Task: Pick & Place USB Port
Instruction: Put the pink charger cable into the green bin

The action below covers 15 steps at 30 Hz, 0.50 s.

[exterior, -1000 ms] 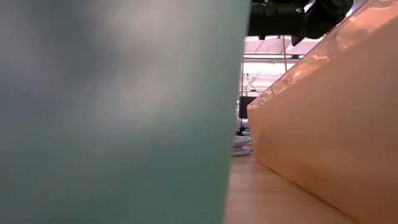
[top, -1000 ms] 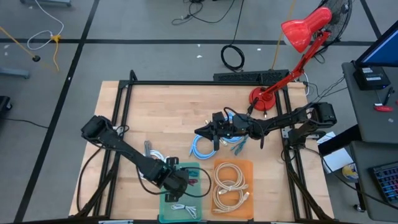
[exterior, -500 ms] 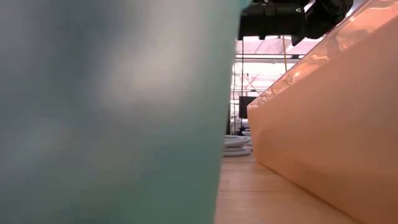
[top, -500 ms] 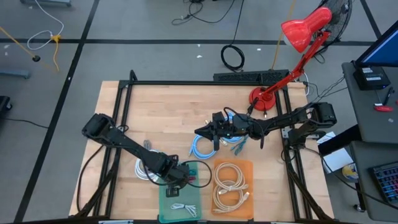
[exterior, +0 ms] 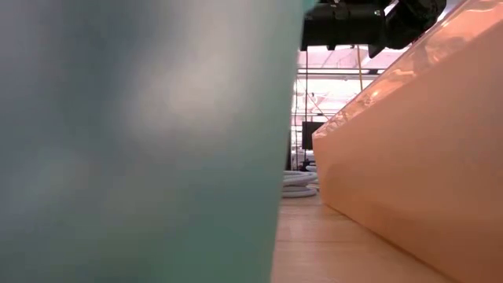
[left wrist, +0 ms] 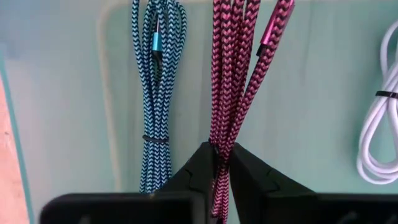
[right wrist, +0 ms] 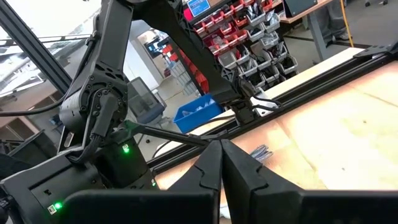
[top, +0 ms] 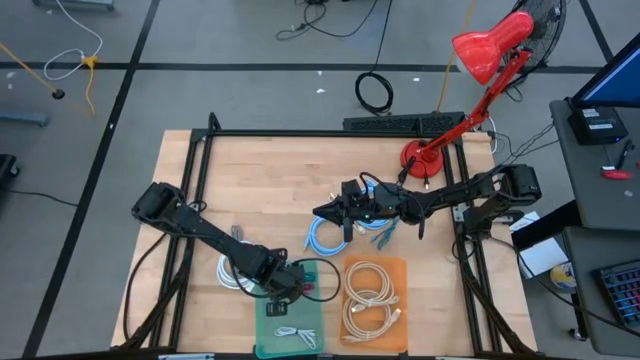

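Note:
My left gripper (top: 290, 285) (left wrist: 222, 149) is over the far end of the green tray (top: 268, 332) and is slightly open just above a coiled pink braided USB cable (left wrist: 233, 74) (top: 318, 291). Beside it in the tray lie a blue braided cable (left wrist: 155, 93) and a white cable (left wrist: 379, 137) (top: 297, 335). My right gripper (top: 322, 213) (right wrist: 221, 144) hangs shut and empty over the table's middle, above a loose pile of light blue cables (top: 322, 238). My left gripper's two fingertips are over the pink cable's bundled strands (left wrist: 225, 134), not yet pinching them. The fingers lie along the bundle, which runs away from them over the tray floor.
An orange tray (top: 398, 268) with cream cables (top: 370, 295) sits right of the green one. A white coil (top: 232, 275) lies on the table by the left arm. A red desk lamp (top: 430, 158) stands at the far right. Both tray walls (exterior: 141, 141) (exterior: 409, 157) fill the low view.
My left gripper shifted a little toward the table's far edge over the green tray, coming down empty toward the pink cable and starting to open, and then held still. The white coil beside its arm came into fuller view. The right arm kept still.

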Tool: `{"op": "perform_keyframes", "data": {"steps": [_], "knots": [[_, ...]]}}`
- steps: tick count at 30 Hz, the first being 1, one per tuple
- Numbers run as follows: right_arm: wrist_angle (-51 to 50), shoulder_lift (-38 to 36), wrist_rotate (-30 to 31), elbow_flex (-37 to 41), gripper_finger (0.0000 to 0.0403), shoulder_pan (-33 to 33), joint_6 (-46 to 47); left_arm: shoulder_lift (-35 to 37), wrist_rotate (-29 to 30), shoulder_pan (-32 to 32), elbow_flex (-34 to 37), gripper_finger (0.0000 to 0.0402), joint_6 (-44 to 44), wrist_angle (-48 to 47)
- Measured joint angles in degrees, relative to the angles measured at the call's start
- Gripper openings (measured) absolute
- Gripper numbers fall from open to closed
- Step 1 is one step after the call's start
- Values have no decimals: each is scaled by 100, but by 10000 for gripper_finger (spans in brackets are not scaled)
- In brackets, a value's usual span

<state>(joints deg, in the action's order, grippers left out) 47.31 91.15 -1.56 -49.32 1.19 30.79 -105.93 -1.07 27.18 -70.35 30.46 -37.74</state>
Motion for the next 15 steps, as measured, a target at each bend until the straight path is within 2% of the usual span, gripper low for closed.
{"op": "perform_keyframes", "data": {"steps": [8,11,15], "knots": [[0,0,0,0,0,-2,-1,2,154,0,0,131,-79,17],[0,0,0,0,0,-1,-1,2,211,0,0,145,-77,22],[0,0,0,0,0,0,1,71,259,35,2,146,-153,57]]}}
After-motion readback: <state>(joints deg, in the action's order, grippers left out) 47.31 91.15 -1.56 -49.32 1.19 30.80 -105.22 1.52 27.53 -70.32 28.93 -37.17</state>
